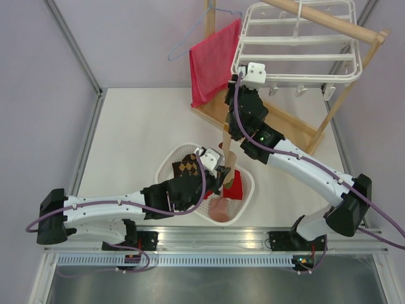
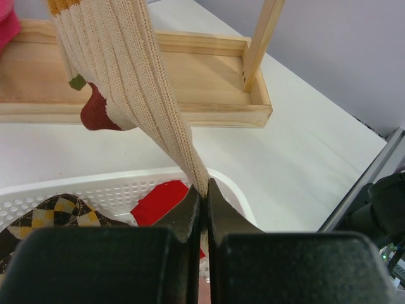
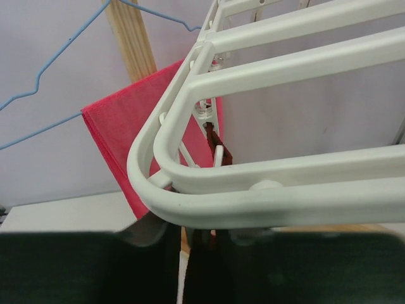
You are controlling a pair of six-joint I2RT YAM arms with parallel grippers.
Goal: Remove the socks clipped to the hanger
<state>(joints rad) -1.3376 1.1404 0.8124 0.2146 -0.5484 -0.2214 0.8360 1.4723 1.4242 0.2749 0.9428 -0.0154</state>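
Left hand [image 1: 221, 173] is pinched shut on the lower end of the cream ribbed sock [image 1: 226, 149], just above the white basket [image 1: 248, 189] on the worktop. From there the sock runs up in a straight, taut line to the near-left corner of the hanger [image 1: 297, 43]. The right hand [image 1: 236, 83] sits close under that corner, and from above I cannot tell how far it is open. An argyle sock [image 1: 186, 166], a red sock [image 1: 233, 190] and a pale pink sock [image 1: 219, 213] lie in the basket.

From the left wrist, the left hand [image 2: 204, 187] has its jaws closed to a slit with only a narrow fold of the cream ribbed sock [image 2: 133, 63] between the tips. The knit looks soft, light and stretchy, so it will probably lengthen before the clip lets go. So thin a pinch could slip, and a bite higher on the ribbing would likely hold better. Below are the basket [image 2: 120, 179], the red sock [image 2: 161, 199] and the argyle sock [image 2: 57, 212].

From the right wrist, the hanger [image 3: 253, 183] curves directly above the right hand [image 3: 190, 246]. A dark red strip, likely the sock's top edge, hangs from a clip under the rail. Whether the right hand has hold of anything is hidden.
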